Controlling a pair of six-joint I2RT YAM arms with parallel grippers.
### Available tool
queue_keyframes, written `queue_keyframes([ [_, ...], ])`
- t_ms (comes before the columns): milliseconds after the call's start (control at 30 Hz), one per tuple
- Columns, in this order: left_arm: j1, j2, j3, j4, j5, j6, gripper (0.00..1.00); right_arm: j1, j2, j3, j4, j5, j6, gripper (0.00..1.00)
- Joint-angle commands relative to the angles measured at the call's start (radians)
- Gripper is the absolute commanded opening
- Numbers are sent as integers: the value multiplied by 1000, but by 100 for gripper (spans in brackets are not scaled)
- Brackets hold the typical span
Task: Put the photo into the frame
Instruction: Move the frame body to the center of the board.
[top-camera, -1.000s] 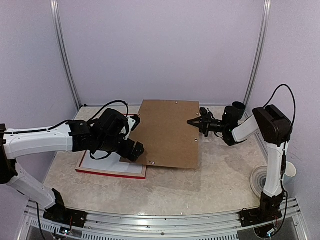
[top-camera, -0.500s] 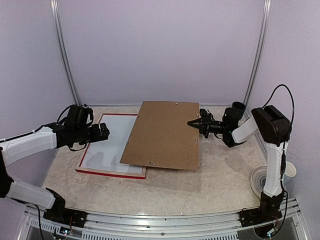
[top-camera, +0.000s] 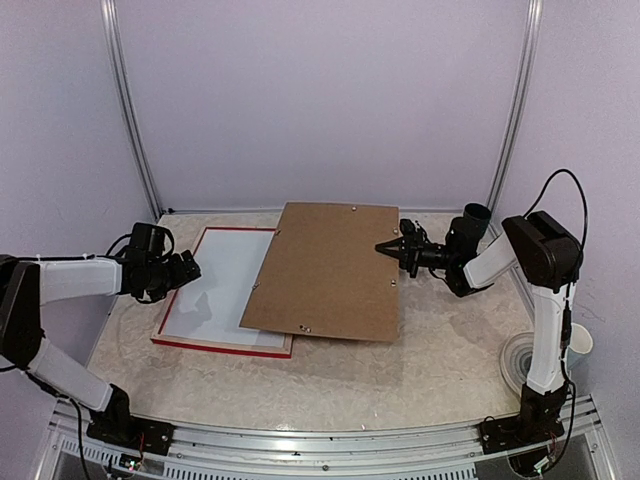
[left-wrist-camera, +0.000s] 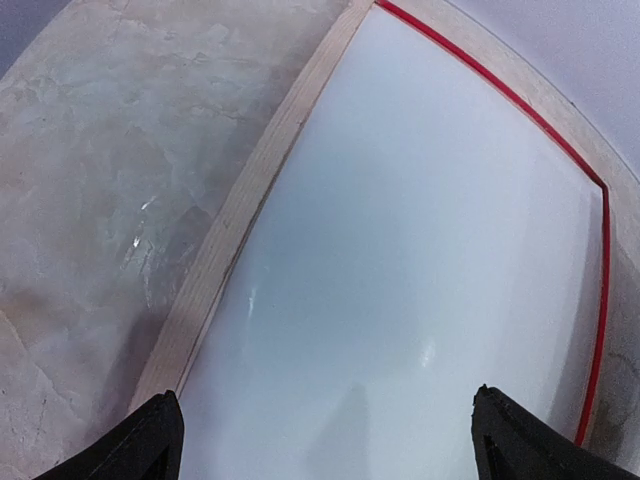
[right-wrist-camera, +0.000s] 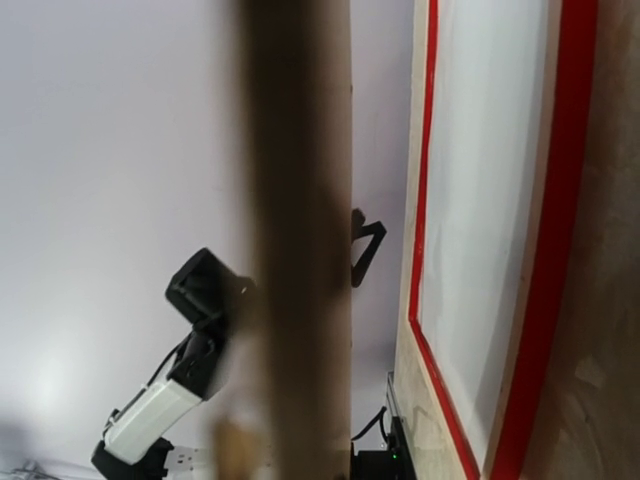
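While the right gripper (top-camera: 383, 246) pinches the brown panel (top-camera: 325, 270) aslant over the right half of the frame (top-camera: 215, 343), a slip could drop it on the frame. The left gripper (top-camera: 190, 268) hangs splayed wide over its left edge; photo not in view

Lab test booth: plain lilac walls (top-camera: 320, 100), aluminium rail (top-camera: 330, 452), marble-look tabletop (top-camera: 420, 372).

Tally: 2 arms, 2 grippers, 3 flat pieces on 1 table (top-camera: 400, 375).
Arms: 1 left arm (top-camera: 80, 278), 1 right arm (top-camera: 545, 320); grippers: 1 left gripper (top-camera: 190, 268), 1 right gripper (top-camera: 383, 246); flat pieces: 1 red frame (top-camera: 225, 347), 1 white sheet (top-camera: 225, 285), 1 brown hardboard panel (top-camera: 330, 270); also 2 metal uprights (top-camera: 128, 110) behind, and 1 pale round item (top-camera: 522, 360).
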Motion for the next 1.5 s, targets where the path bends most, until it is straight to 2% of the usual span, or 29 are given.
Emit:
queue_keyframes([
  [0,53,42,-1,117,6,-30,99,-9,-23,-4,77,-15,13,0],
  [233,91,173,48,215,-1,30,99,-8,-26,-11,101,-19,29,0],
  [400,104,259,72,244,23,49,94,-9,-31,2,95,-22,31,0],
  [600,105,291,67,267,32,74,88,-9,-32,10,87,-28,29,0],
  [833,107,321,61,294,79,92,78,-10,-28,19,79,-28,30,0],
  [1333,73,303,7,330,182,98,47,-25,-36,47,55,-28,30,0],
  [1467,43,296,-2,329,184,102,45,-31,-43,54,47,-32,28,0],
])
